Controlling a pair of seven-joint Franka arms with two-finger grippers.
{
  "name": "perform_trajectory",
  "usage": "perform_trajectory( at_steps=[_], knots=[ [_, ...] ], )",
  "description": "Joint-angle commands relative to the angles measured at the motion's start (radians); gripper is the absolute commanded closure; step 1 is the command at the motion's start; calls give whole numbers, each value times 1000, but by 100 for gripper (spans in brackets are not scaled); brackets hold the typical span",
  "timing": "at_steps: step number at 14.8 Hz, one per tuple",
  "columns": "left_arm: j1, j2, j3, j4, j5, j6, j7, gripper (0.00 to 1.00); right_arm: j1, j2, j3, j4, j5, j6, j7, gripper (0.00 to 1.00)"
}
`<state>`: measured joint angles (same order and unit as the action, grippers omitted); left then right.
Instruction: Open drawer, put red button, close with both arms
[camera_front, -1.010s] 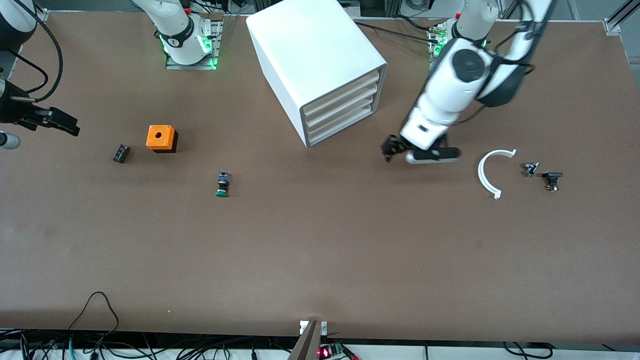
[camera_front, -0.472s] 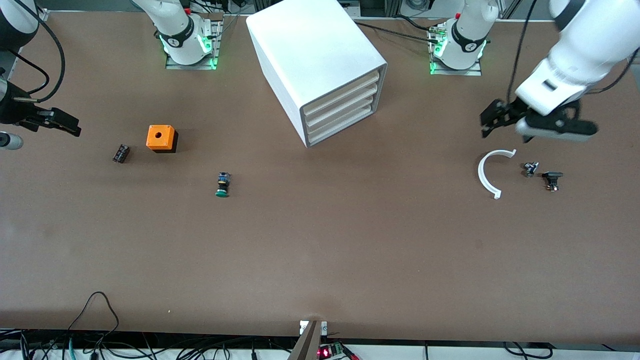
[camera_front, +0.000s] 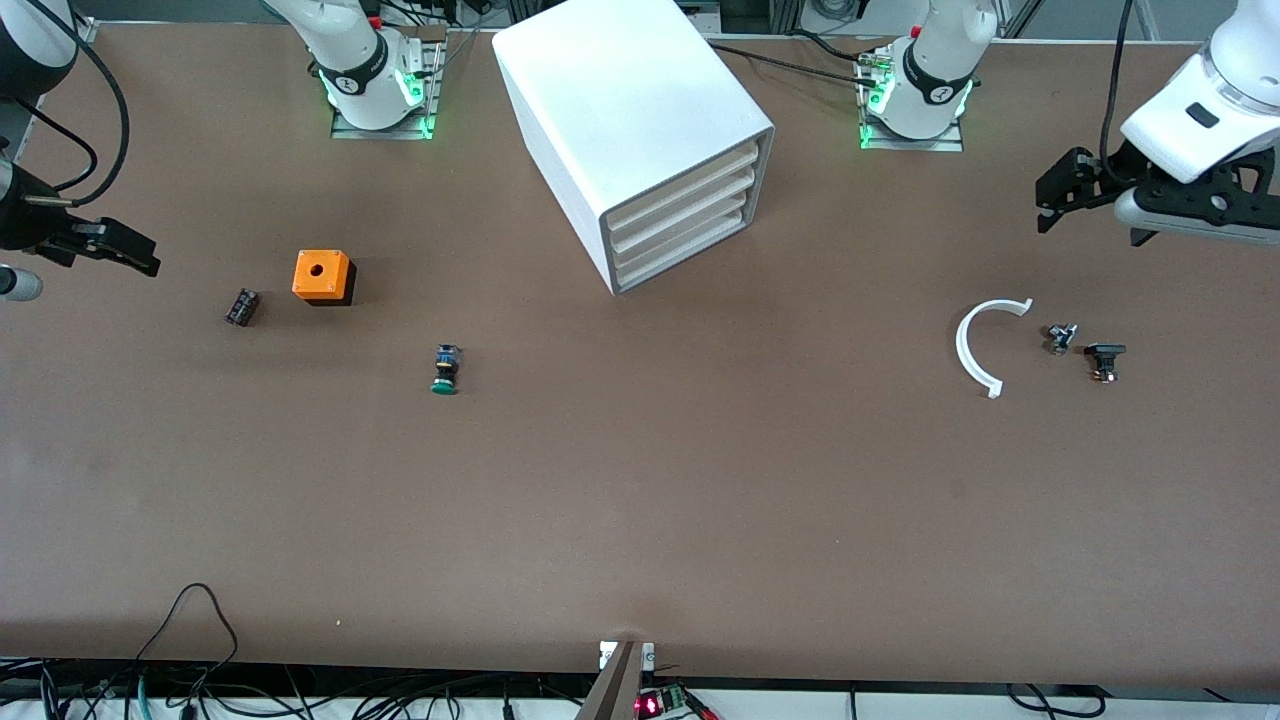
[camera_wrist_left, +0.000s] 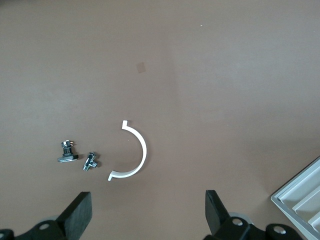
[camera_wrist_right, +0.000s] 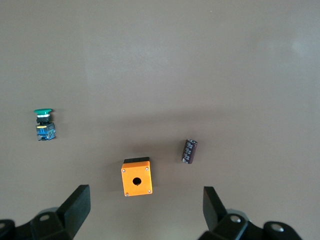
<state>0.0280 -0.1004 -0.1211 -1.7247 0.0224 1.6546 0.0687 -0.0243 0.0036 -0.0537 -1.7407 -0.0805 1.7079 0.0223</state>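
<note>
- Big white cabinet (camera_front: 640, 130) standing mid-table near the arm bases, all four slat fronts flush; the drawer (camera_front: 683, 203) shut like its neighbours.
- Left gripper (camera_front: 1068, 190) spread wide and empty, up in the air over bare table at the left arm's end, above the white curved clip (camera_front: 978, 345).
- Right gripper (camera_front: 105, 245) likewise spread and empty, waiting over the table edge at the right arm's end.
- Orange box with a hole (camera_front: 322, 276) and black cylinder (camera_front: 241, 306) lying beside each other under the right wrist camera.
- Green-capped button (camera_front: 445, 369) on its side, nearer the front camera than the orange box.
- Two small dark parts (camera_front: 1085, 350) just beside the clip.
- Red button: nowhere visible on the table or in either pincer; possibly already inside the shut drawer, cannot tell.
- Risks: mistaking the green-capped button for the red one; reopening the wrong slat front among four alike; nudging the light cabinet askew with a one-sided push.
</note>
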Motion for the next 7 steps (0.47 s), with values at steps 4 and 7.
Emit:
perform_trajectory(
  at_steps=[4,7],
  knots=[
    [29,37,-8,43,7,-33,16,0,-5,-16,-2,-19,19,29,-24,0],
    [33,37,-6,46,7,-32,17,0,-5,-16,-1,-20,19,30,-24,0]
  ],
)
